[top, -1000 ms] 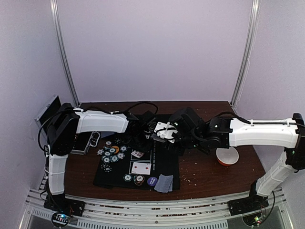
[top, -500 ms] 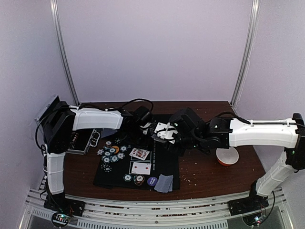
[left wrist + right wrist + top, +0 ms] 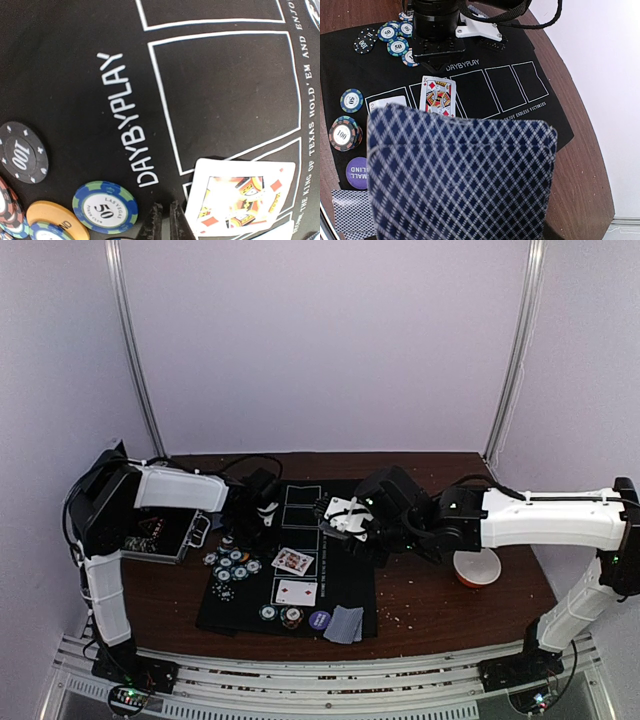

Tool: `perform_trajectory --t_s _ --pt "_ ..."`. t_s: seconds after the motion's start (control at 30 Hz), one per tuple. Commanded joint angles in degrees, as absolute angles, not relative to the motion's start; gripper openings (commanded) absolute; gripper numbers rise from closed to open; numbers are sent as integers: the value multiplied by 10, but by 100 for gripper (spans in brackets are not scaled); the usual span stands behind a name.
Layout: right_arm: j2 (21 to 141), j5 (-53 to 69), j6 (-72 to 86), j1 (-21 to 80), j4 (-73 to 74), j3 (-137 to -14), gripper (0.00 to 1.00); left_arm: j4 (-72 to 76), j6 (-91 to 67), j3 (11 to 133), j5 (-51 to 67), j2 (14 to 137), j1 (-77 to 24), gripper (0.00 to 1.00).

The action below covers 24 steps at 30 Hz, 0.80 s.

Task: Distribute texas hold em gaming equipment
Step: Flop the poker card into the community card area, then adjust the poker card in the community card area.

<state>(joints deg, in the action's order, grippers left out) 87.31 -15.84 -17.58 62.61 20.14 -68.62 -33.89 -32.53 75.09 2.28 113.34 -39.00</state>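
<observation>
**Left gripper**: the fingers are drawn together with only a sliver between them, and they hold nothing. It hangs low over the far left part of the black mat. Its tips sit between a blue-green 50 chip and the face-up king of diamonds.

**Right gripper**: it is closed on a sheaf of playing cards. Their blue diamond-patterned backs fill the wrist view and hide the fingers. It is held above the far middle of the mat, clear of the surface.

**Equipment on the mat:**
- The chip cluster lies at the left edge.
- A black 100 chip and an orange chip lie near the 50 chip.
- A second face-up card lies just near of the king.
- Along the near edge, left to right, are two chip stacks, a purple disc and a face-down deck.

**Other items:**
- A white bowl stands on the wooden table, right of the mat and below the right forearm.
- A small case sits at the table's left side.
</observation>
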Motion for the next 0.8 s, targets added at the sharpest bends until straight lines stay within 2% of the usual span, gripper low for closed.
perform_trajectory --t_s 0.0,0.77 --pt "854 -169 -172 623 209 -686 45 -316 -318 728 26 1125 -395 8" --pt "865 -163 -174 624 206 -690 45 -319 -318 681 61 1082 -424 8"
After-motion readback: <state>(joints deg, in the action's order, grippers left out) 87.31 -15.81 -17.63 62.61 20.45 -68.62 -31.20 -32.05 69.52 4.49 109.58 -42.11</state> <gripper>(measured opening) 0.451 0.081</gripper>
